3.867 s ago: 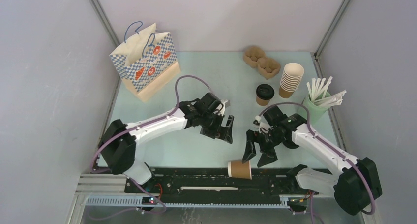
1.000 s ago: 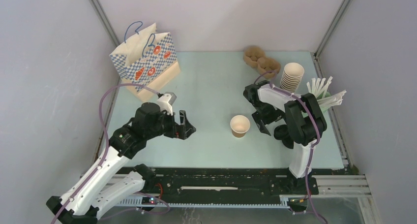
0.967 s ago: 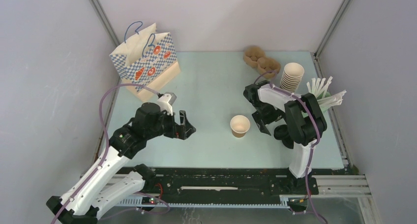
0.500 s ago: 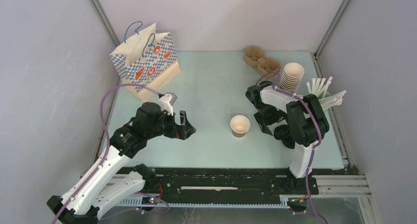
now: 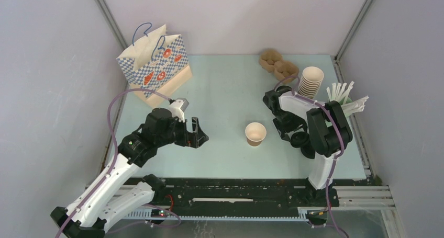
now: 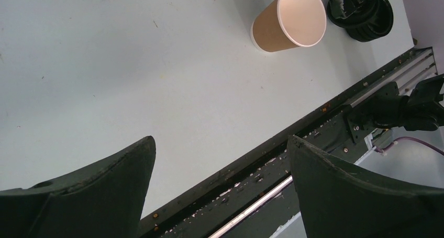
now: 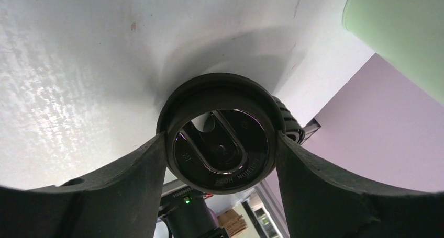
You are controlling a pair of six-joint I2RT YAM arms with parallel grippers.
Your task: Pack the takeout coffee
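Note:
A brown paper coffee cup (image 5: 255, 133) stands upright and lidless, white inside, in the middle of the table; the left wrist view has it at the top (image 6: 290, 18). My left gripper (image 5: 198, 134) hovers open and empty to its left, fingers wide apart (image 6: 220, 139). My right gripper (image 5: 290, 135) points down just right of the cup. In the right wrist view its jaws (image 7: 221, 136) touch both sides of a round black lid (image 7: 225, 107), which lies on top of another lid. The lids (image 5: 300, 139) also show at the left wrist view's upper right (image 6: 366, 23).
A patterned paper bag (image 5: 154, 65) stands at the back left. A pulp cup carrier (image 5: 278, 64), a tall stack of brown cups (image 5: 310, 83) and a green holder of straws (image 5: 340, 110) sit at the back right. A black rail (image 5: 230, 188) runs along the near edge.
My right gripper's jaws have narrowed onto the black lid and the arm has moved well to the right and down. The left arm has moved left and up, and the cup has moved from the near edge to the middle of the table.

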